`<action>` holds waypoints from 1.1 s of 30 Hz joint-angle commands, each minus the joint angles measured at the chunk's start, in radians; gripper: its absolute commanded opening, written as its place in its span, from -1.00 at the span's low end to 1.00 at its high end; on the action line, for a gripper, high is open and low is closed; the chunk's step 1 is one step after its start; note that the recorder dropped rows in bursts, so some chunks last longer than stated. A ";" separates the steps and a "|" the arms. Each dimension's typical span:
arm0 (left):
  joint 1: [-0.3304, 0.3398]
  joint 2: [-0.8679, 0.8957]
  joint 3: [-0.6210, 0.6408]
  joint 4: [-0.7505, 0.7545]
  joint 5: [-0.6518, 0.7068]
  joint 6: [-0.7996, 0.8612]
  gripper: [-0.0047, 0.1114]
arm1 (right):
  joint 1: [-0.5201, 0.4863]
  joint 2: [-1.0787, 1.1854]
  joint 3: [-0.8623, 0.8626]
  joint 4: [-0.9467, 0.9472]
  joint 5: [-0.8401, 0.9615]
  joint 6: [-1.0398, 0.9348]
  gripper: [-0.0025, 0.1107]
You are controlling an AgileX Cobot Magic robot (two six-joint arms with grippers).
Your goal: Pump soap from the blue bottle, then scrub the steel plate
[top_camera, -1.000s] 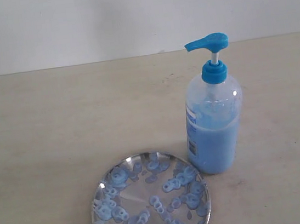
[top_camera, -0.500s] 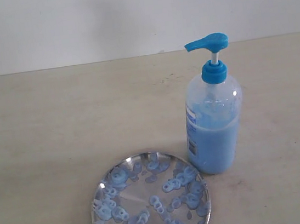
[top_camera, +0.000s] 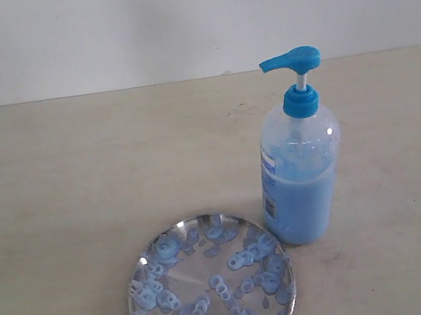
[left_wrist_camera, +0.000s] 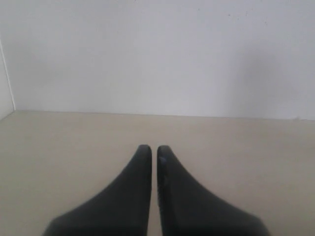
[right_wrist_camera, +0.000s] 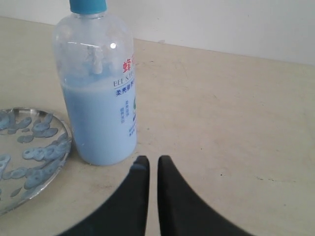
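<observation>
Quick status from my end. The steel plate point(top_camera: 186, 276) sits at the front of the counter point(top_camera: 82, 182), and it's already speckled all over with light-blue blobs and rings of soap point(top_camera: 243, 260). So I'd call the pumping half basically done, or at least there's plenty on there to work with. The scrubbing half looks untouched to me: the blobs are separate and crisp, nothing smeared. I also don't see a sponge or brush anywhere, so no idea what I'd scrub with.

The blue bottle point(top_camera: 302, 184) stands upright just beside the plate's rim, to the right and a bit behind it in the exterior view. I can't tell if they touch. Its pump head point(top_camera: 291, 59) is up.

Neither arm shows in the exterior view. The left jaws are pressed nearly together with only a thin slit between them, holding nothing. That camera sees just counter and white wall point(left_wrist_camera: 157, 59). The right jaws are the same deal, closed up and empty, low over the counter. The bottle's base is near them, ahead and off to one side, not touching. The plate's edge is just left of the bottle.
</observation>
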 commanded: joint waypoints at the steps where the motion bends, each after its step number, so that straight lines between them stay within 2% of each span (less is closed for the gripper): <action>1: -0.006 -0.003 0.004 0.197 0.111 -0.211 -0.85 | -0.004 -0.007 -0.003 -0.002 0.006 -0.003 -0.91; 5: -0.006 -0.003 0.004 0.208 0.215 -0.237 -0.85 | -0.004 -0.007 -0.003 -0.002 0.007 -0.001 -0.91; 32: -0.022 -0.003 0.004 0.208 0.201 -0.249 -0.85 | -0.004 -0.010 -0.003 0.000 0.007 -0.001 -0.91; 33: -0.022 -0.003 0.004 0.208 0.201 -0.249 -0.85 | -0.025 -0.016 -0.003 0.000 0.007 -0.001 -0.91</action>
